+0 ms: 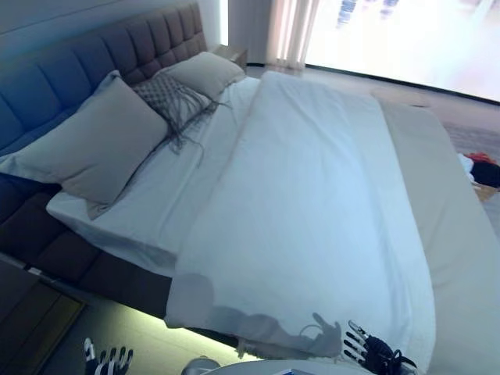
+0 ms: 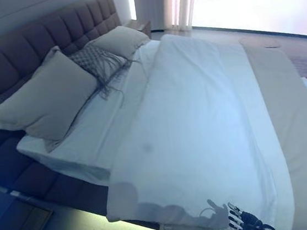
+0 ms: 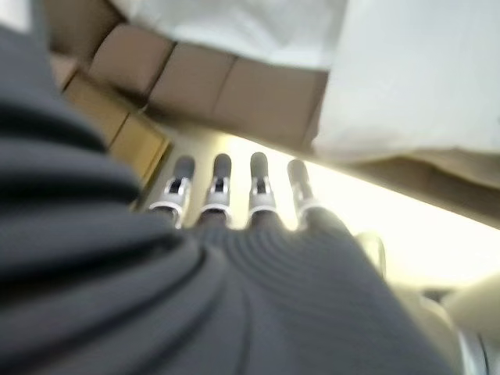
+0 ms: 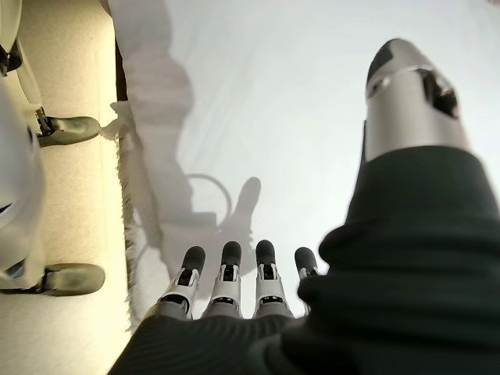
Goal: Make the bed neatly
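A white duvet [image 1: 312, 203] lies spread flat over the bed, reaching the near side edge. Two beige pillows [image 1: 98, 144] [image 1: 207, 72] and a grey fringed cushion [image 1: 176, 100] rest against the dark padded headboard [image 1: 94, 55]. My right hand [image 1: 375, 351] hovers open just above the duvet's near edge, fingers straight, holding nothing; its wrist view shows the fingers [image 4: 226, 285] over the white cloth [image 4: 297, 117]. My left hand [image 1: 108, 362] hangs open beside the bed over the floor, fingers [image 3: 234, 183] straight and pointing toward the bed base [image 3: 234, 86].
A beige bedspread [image 1: 461, 234] runs across the foot of the bed. A wooden bedside table [image 1: 31, 312] stands at lower left. Clothes [image 1: 484, 168] lie in a basket at right. A bright window with curtains [image 1: 293, 31] is at the back.
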You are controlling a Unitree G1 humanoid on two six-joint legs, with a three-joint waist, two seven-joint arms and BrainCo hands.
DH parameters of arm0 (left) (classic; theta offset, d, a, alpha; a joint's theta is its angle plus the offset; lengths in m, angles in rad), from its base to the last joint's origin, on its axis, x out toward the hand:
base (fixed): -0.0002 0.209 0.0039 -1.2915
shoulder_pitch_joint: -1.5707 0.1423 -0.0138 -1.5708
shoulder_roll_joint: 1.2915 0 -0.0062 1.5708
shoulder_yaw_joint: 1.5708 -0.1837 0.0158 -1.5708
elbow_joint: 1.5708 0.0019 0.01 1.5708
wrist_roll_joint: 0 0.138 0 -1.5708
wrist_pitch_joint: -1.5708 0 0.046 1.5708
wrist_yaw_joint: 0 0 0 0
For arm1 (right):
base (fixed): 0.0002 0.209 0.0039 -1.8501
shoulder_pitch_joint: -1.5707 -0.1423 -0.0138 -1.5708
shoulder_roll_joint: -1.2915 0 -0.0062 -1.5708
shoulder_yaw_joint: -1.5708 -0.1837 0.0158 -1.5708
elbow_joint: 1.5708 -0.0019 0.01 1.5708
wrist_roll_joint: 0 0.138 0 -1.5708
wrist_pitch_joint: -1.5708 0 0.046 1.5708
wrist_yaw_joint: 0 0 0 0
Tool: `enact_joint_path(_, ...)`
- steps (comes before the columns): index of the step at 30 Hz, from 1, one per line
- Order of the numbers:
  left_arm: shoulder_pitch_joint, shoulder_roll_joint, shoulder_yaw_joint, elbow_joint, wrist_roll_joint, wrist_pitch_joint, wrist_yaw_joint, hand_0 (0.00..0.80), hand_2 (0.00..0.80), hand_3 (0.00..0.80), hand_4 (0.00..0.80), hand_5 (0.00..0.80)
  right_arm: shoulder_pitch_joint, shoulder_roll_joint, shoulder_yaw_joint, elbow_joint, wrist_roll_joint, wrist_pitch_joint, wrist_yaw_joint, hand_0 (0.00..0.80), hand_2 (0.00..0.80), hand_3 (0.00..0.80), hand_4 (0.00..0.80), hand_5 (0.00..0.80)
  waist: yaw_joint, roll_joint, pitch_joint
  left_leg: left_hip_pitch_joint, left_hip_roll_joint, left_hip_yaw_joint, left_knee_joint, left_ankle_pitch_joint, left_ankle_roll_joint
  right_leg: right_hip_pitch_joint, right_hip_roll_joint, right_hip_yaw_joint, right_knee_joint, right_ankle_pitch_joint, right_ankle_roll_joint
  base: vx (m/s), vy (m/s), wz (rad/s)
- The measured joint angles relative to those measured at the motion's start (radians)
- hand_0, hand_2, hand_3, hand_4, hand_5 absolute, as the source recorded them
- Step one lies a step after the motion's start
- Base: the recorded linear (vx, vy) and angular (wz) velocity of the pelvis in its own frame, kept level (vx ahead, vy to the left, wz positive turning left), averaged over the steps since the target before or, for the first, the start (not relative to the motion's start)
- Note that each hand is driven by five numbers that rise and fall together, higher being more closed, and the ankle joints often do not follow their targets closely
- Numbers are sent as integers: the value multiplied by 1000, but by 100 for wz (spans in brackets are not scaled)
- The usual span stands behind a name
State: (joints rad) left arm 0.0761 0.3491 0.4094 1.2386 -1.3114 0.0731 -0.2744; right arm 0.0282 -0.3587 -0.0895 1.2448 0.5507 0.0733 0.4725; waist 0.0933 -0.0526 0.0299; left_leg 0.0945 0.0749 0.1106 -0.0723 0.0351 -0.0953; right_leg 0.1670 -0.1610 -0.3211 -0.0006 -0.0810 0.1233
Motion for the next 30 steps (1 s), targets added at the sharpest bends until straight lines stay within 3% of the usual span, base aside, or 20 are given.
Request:
enact_joint_path(7,-66,-18,-126,-52,46,-73,-9,0,0,0,0,0,23,57,-21,1,96,-1,-71,0,0,0,0,0,-46,24,-9,0,-2,49,-14,5,4,-21,1,43,-37,36,2,18,-26,-20)
enact_joint_path(15,-96,-100,-390,2,383,-129,-27,0,0,0,0,0,35,80,-29,76,130,-11,-164,0,0,0,0,0,-83,41,-22,4,10,83,-15,6,3,-32,14,77,-53,56,-5,47,-66,-13)
enact_joint_path(19,-96,-132,-408,11,406,-130,-30,0,0,0,0,0,34,81,-13,76,130,-24,-173,0,0,0,0,0,-82,37,-22,16,15,106,-15,5,1,-28,20,99,-67,69,-9,36,-79,-17)
enact_joint_path(26,-87,-151,-513,71,662,-138,44,0,0,0,0,0,33,144,28,77,142,-41,-200,0,0,0,0,0,-80,26,-24,18,13,109,-14,5,2,-29,19,104,-66,72,-8,13,-57,-2)
enact_joint_path(30,-81,-154,-527,79,710,-138,82,0,0,0,0,0,32,175,63,76,169,-48,-203,0,0,0,0,0,-81,21,-23,19,12,111,-14,5,2,-28,17,106,-66,73,-7,0,0,0)
